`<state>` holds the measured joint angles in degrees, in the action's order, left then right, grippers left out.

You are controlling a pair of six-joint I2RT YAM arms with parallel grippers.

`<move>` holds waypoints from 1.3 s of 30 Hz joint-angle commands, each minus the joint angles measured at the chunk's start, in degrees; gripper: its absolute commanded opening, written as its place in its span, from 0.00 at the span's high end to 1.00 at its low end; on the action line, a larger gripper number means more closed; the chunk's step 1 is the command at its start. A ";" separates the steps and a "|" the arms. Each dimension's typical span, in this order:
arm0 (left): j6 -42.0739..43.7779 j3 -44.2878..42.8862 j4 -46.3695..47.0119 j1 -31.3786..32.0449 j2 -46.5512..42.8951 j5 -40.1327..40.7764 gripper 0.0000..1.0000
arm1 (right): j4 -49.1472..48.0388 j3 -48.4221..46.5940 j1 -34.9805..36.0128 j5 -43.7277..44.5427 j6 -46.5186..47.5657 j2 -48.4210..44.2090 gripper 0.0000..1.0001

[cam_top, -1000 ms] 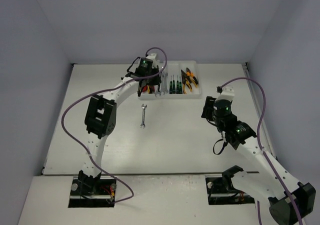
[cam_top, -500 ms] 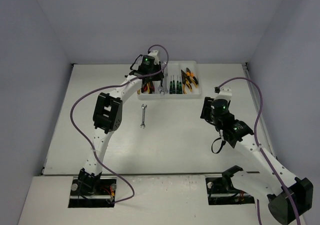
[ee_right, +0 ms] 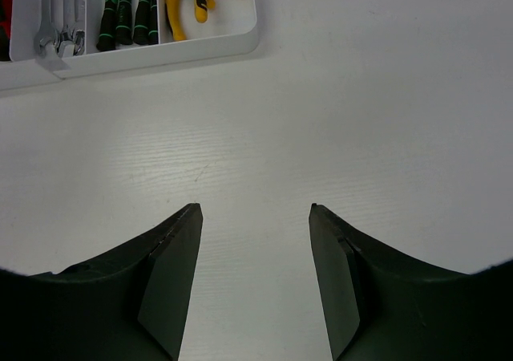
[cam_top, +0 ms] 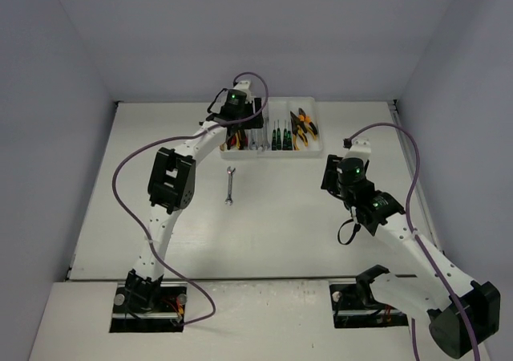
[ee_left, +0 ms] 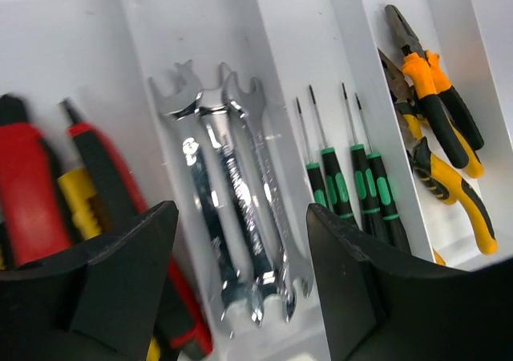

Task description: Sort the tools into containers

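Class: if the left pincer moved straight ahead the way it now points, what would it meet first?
Most likely the wrenches lying in their tray slot, straight ahead of the open left pincer; the depth is hard to judge.

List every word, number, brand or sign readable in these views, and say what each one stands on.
No text can be read in any view.
Wrenches in the tray: shiny shanks, any stamping too blurred to read.
Pliers and screwdrivers: no lettering visible on the handles.
Lone wrench outside the tray: too small to tell.
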<state>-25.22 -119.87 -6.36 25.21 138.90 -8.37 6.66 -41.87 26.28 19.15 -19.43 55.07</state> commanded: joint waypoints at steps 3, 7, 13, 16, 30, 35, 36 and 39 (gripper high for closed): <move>3.38 7.99 -2.14 0.99 -22.41 11.59 0.37 | -3.38 -0.39 -0.25 2.05 0.01 0.59 0.47; 3.47 16.78 -10.66 2.62 -31.73 16.32 0.37 | -3.47 -0.41 -0.18 2.10 0.10 0.23 0.46; -0.29 34.07 -15.18 4.56 -43.97 17.73 0.37 | -3.40 -0.20 -0.23 1.79 -0.01 -0.82 0.46; -1.34 40.95 -15.08 5.02 -45.47 16.34 0.38 | -3.40 0.06 -0.16 2.22 -0.16 -1.16 0.46; -2.96 46.73 -15.38 6.66 -38.04 14.09 0.48 | -3.49 0.65 0.05 2.56 -0.60 -1.58 0.46; -3.88 44.29 -15.34 6.87 -32.59 13.63 0.50 | -3.49 0.77 0.21 2.53 -0.69 -1.28 0.46; -4.14 43.80 -15.34 6.87 -32.03 13.74 0.51 | -3.49 0.82 0.27 2.47 -0.69 -1.28 0.46; -5.31 42.87 -15.22 6.87 -29.96 13.82 0.56 | -3.56 0.89 0.41 2.47 -0.76 -1.28 0.46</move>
<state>-28.41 -73.20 -22.96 31.88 108.88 5.07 6.61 -40.74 26.30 19.53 -19.46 54.46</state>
